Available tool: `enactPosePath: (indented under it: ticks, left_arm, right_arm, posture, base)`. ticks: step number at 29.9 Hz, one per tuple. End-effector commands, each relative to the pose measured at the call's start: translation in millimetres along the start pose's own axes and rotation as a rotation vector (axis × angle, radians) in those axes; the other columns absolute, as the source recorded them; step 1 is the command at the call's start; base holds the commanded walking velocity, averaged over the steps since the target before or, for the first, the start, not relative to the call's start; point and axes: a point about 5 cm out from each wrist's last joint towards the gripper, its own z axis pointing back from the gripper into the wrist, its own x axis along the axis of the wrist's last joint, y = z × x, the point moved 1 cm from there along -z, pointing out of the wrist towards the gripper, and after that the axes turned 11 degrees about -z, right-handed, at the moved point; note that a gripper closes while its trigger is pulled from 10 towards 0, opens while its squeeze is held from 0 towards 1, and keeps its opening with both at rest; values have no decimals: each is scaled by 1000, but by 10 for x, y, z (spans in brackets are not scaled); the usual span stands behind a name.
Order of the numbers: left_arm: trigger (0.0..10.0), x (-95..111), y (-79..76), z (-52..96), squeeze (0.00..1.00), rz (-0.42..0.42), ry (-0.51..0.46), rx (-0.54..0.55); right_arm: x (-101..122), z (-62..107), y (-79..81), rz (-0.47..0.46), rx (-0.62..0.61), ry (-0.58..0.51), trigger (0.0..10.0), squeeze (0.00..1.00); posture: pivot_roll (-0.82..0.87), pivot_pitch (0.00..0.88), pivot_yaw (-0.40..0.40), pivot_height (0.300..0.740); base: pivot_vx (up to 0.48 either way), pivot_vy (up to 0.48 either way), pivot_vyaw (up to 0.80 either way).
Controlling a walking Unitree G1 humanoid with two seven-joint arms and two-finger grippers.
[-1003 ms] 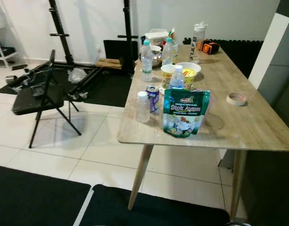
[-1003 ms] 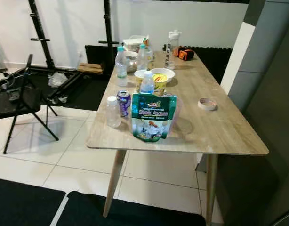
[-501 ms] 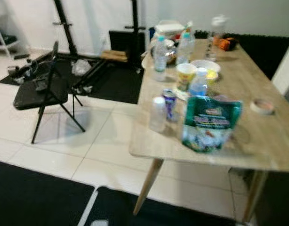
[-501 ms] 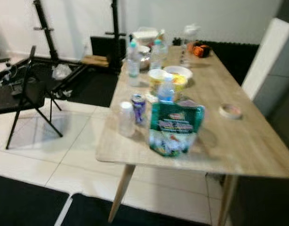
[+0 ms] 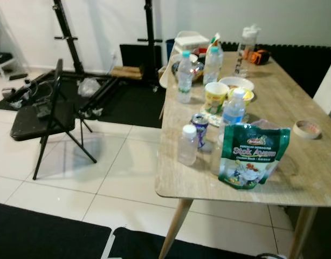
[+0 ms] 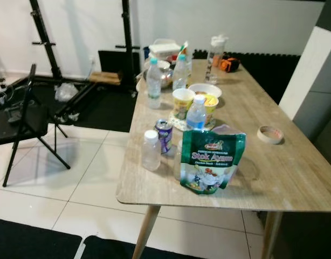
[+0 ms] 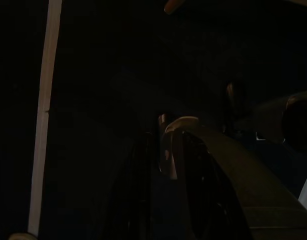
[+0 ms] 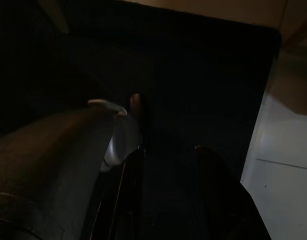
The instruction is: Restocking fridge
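Green snack pouch (image 6: 211, 161) stood upright near the front edge of the wooden table (image 6: 295, 178), sealed, beside a small capped bottle (image 6: 151, 150), contents unclear. Both grippers hung idle in darkness; their finger spread could not be told.

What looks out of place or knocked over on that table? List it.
Nothing is tipped or spilled: the bottles, the can and the green pouch all stand upright on the table. One odd item among the groceries is a roll of tape, lying flat near the right edge.
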Motion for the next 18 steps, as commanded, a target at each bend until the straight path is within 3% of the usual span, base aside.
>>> enactPosePath:
  ticks: [1, 9, 18]
  left_arm:
    - [10000, -56, -2, 11, 0, 0, 20, -4]
    - [10000, -68, 12, 17, 0, 3, 22, -1]
    - [10000, -72, 54, 23, 0, 24, 22, 39]
  right_arm:
    - [13, 7, -35, -4, -12, -2, 10000, 0]
    - [23, 8, -41, 1, -12, -3, 10000, 0]
    - [26, 3, -25, 2, -7, -2, 10000, 0]
  posture:
    - [-81, 22, -2, 740]
    - [-77, 22, -5, 740]
    - [-74, 17, -3, 740]
  base:
    - [0, -454, 0]
    - [0, -453, 0]
    - [0, 0, 0]
